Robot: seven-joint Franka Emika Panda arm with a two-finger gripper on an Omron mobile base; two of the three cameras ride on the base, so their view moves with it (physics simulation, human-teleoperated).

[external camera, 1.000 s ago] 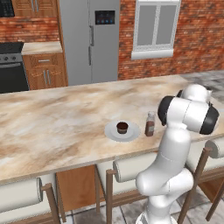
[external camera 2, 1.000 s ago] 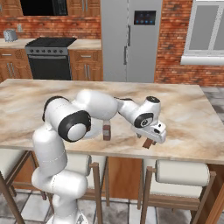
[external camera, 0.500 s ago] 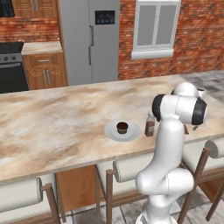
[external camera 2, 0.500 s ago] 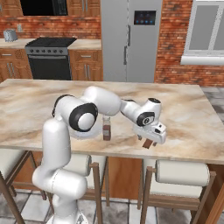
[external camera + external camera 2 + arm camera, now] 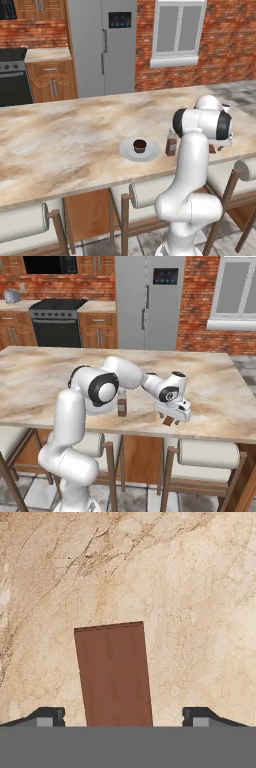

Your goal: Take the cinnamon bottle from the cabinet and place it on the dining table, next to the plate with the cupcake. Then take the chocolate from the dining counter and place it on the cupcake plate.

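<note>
- I find no brand name or readable writing anywhere; the cinnamon bottle (image 5: 171, 143) carries a dark label, but it is too small for me to read.
- That bottle is a small clear cylinder with a grey cap and reddish-brown powder. It stands upright on the desk (image 5: 60, 140), just beside the plate (image 5: 126, 151) on its right in the left base view, near the desk's near long edge.
- The plate is round and pale grey-white, with one dark brown cupcake (image 5: 140, 145) at its centre.
- The desk top is polished beige-brown marble with darker veins. Cushioned stools (image 5: 207, 453) on wooden legs stand under its near edge.
- The chocolate (image 5: 114, 674) is a flat, matte, reddish-brown rectangle with faint lengthwise streaks. It lies flat on the marble close to the near edge, toward the desk's right end, well apart from the plate.
- In the hand view my gripper (image 5: 123, 714) looks straight down on the bar. The two dark fingertips (image 5: 48, 715) stand wide, one either side of the bar's near end, with bare marble between each tip and the bar. The gripper is open and holds nothing.
- In the right base view the gripper (image 5: 172, 417) sits low over the chocolate (image 5: 169, 420) at the desk's near edge, the white arm reaching across past the bottle (image 5: 121, 401).
</note>
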